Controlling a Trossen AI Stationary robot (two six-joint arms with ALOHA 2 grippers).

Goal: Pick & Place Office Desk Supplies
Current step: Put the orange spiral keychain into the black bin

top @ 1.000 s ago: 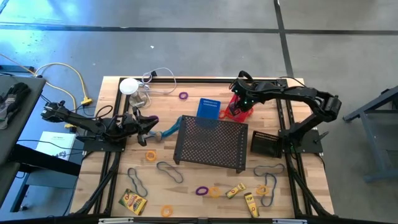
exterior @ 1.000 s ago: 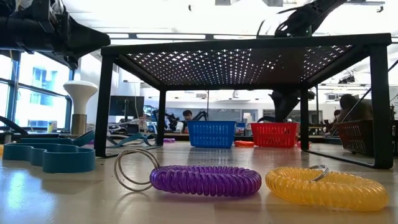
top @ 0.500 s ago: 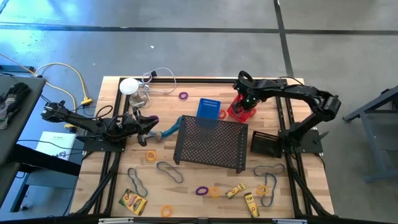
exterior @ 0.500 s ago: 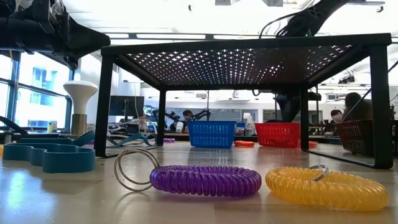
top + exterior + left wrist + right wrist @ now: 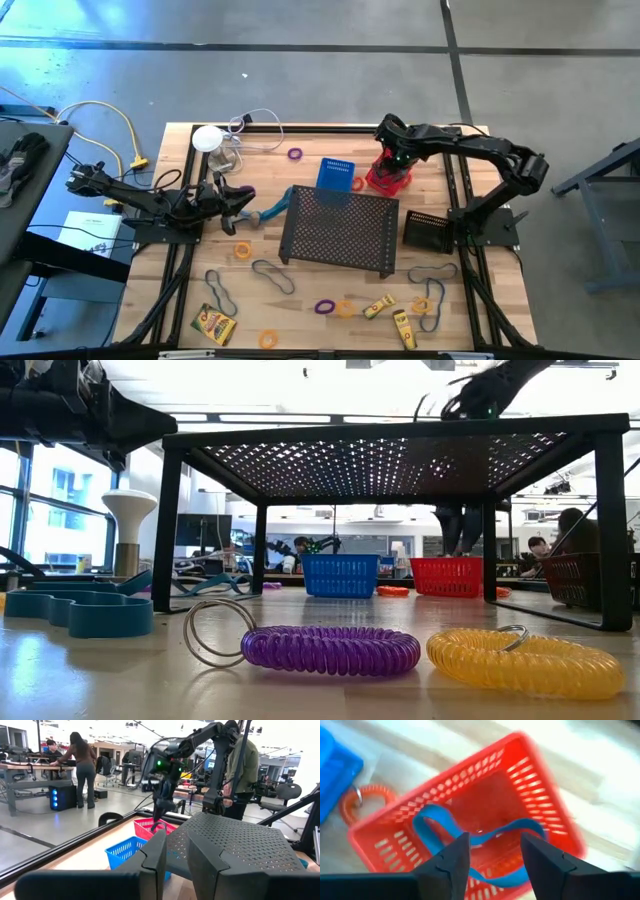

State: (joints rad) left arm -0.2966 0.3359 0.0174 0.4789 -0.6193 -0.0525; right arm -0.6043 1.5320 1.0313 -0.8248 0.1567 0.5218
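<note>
High view: the right gripper [image 5: 391, 158] hangs over the red basket [image 5: 388, 178], likely to drop a supply.

Right wrist view: its fingers [image 5: 449, 865] stand apart; a blue band [image 5: 485, 837] lies in the basket just beyond them.

Left wrist view: left gripper [image 5: 175, 852], fingers near together, nothing visible between.

No writing is legible.

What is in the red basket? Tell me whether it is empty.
Not empty. The right wrist view shows a blue band lying inside the red basket, below the right gripper, jaws open.
</note>
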